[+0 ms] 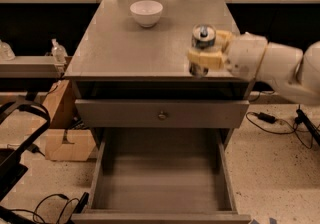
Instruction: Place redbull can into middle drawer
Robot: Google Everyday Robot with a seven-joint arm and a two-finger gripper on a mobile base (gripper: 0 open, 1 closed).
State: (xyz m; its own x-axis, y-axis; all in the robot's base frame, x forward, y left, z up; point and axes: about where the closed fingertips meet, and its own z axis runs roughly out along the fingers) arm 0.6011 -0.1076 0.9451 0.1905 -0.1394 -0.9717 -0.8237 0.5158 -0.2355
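The redbull can is a slim can with a silver top and pull tab. My gripper is shut on the can and holds it upright, lifted above the front right part of the cabinet top. My white arm reaches in from the right. The middle drawer is pulled out below, a wide grey box with a plank floor, and nothing shows inside it. The can is above and behind the drawer's opening, over the cabinet's front edge.
A white bowl stands at the back of the cabinet top. The shut drawer front with a small brass knob sits above the open drawer. A cardboard box and cables lie on the floor at left; cables lie at right too.
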